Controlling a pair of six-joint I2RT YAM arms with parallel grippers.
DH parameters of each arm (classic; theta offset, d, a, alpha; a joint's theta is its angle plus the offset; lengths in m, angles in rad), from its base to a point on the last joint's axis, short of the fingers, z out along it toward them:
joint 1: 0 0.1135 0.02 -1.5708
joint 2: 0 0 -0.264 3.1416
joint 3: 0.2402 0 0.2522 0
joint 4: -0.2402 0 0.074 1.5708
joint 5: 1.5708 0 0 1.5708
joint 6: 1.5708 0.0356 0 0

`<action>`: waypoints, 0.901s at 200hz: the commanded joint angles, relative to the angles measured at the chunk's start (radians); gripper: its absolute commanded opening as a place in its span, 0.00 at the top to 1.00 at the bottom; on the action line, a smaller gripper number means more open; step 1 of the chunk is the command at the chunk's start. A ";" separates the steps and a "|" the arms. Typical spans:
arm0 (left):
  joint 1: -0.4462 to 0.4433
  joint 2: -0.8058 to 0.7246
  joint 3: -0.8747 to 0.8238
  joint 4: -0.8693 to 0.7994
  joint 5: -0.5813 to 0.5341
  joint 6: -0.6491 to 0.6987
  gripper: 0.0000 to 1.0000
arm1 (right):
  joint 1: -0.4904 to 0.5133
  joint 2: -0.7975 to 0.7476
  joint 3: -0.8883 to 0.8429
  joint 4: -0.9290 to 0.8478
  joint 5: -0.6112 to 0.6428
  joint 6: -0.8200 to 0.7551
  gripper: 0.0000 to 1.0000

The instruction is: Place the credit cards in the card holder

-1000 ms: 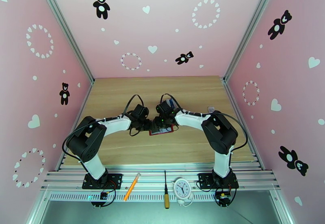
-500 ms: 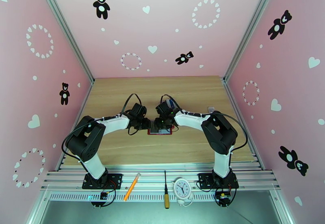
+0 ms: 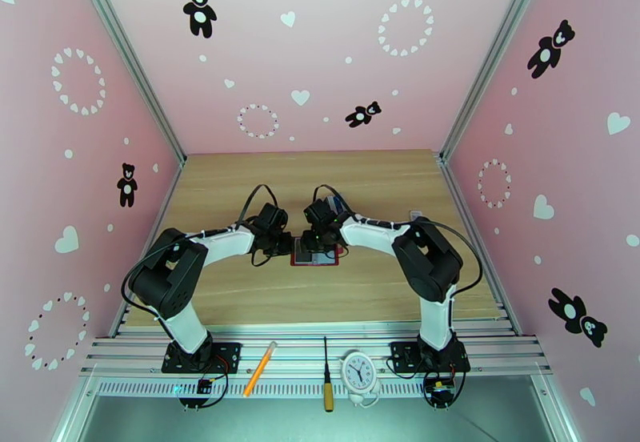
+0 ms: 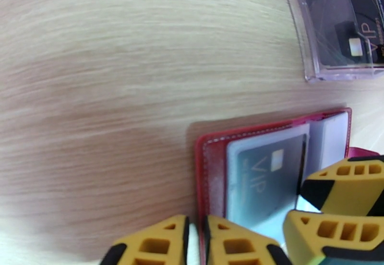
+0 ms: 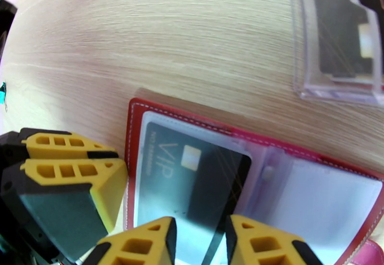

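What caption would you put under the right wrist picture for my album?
Dark card tucked in the open red wallet, right pincer poised over it.

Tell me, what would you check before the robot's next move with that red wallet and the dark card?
1. Lying open: dark-red leather-like folding card holder on the wooden table: ok.
2. Held steady: left gripper looks closed on its left cover edge: ok.
3. Card seated: dark grey VIP card lies in the clear left pocket; how deep: cannot tell.
4. Card gripped: right gripper has fingers apart, card between: cannot tell.
5. Room nearby: clear plastic stand sits apart from the card holder: ok.
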 commanded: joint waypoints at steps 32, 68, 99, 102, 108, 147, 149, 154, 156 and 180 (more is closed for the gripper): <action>0.007 0.021 0.006 -0.013 -0.009 0.020 0.82 | 0.024 0.027 0.035 -0.024 -0.018 -0.002 0.68; 0.013 0.019 0.004 -0.015 -0.017 0.024 0.80 | 0.031 0.017 0.031 -0.002 -0.040 0.015 0.68; 0.017 0.006 -0.003 -0.019 -0.019 0.029 0.80 | 0.031 -0.013 0.015 -0.007 -0.007 0.006 0.68; 0.017 0.004 -0.005 -0.020 -0.018 0.030 0.80 | 0.030 -0.016 0.014 -0.008 -0.004 0.004 0.68; 0.018 -0.001 -0.006 -0.021 -0.019 0.030 0.80 | 0.028 -0.024 0.012 -0.009 0.000 0.000 0.68; 0.019 -0.031 -0.015 -0.037 -0.034 0.034 0.80 | 0.015 -0.074 0.012 -0.018 0.021 -0.017 0.66; 0.019 -0.032 -0.015 -0.037 -0.036 0.034 0.80 | 0.014 -0.076 0.013 -0.018 0.021 -0.017 0.66; 0.020 -0.035 -0.015 -0.040 -0.038 0.034 0.80 | 0.013 -0.080 0.012 -0.023 0.022 -0.019 0.66; 0.020 -0.036 -0.016 -0.041 -0.038 0.035 0.80 | 0.012 -0.081 0.012 -0.024 0.023 -0.020 0.66; 0.025 -0.044 -0.016 -0.046 -0.045 0.037 0.79 | 0.004 -0.097 0.007 -0.040 0.037 -0.031 0.66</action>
